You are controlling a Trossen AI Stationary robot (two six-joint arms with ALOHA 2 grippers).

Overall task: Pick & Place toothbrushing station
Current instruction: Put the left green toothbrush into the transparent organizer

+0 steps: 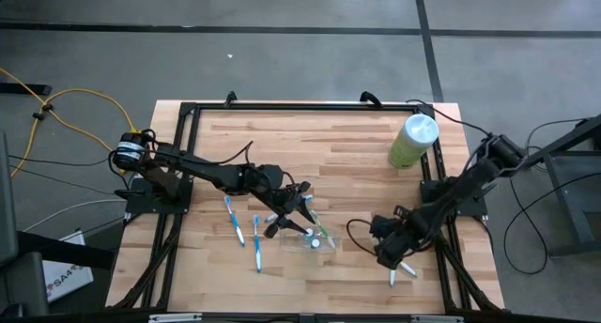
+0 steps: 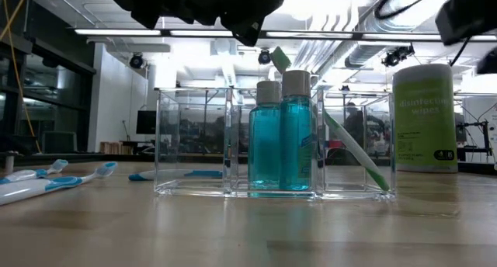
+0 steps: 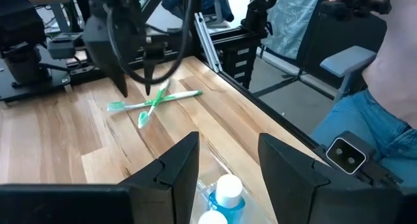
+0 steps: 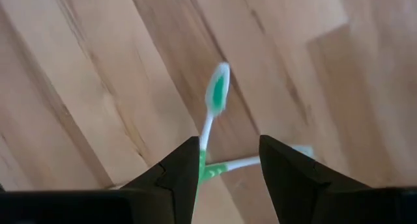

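Note:
The toothbrushing station, a clear compartmented tray (image 2: 194, 143), stands on the table near its middle (image 1: 302, 244). It holds two teal bottles with white caps (image 2: 279, 135) and a green toothbrush (image 2: 353, 150) that leans in its right compartment. My left gripper (image 1: 293, 213) hovers open above the tray, over the bottle caps (image 3: 225, 191). Two crossed green toothbrushes (image 4: 215, 120) lie on the table at the near right (image 1: 404, 269). My right gripper (image 4: 228, 165) is open just above them, its fingers not yet around a handle, as the left wrist view (image 3: 137, 90) also shows.
Blue toothbrushes (image 1: 233, 220) (image 1: 256, 246) lie on the table left of the tray. A tall pale-green wipes cylinder (image 1: 413, 140) stands at the far right. A black frame (image 1: 178, 154) borders the table. A seated person (image 3: 384, 107) shows beyond the table's edge.

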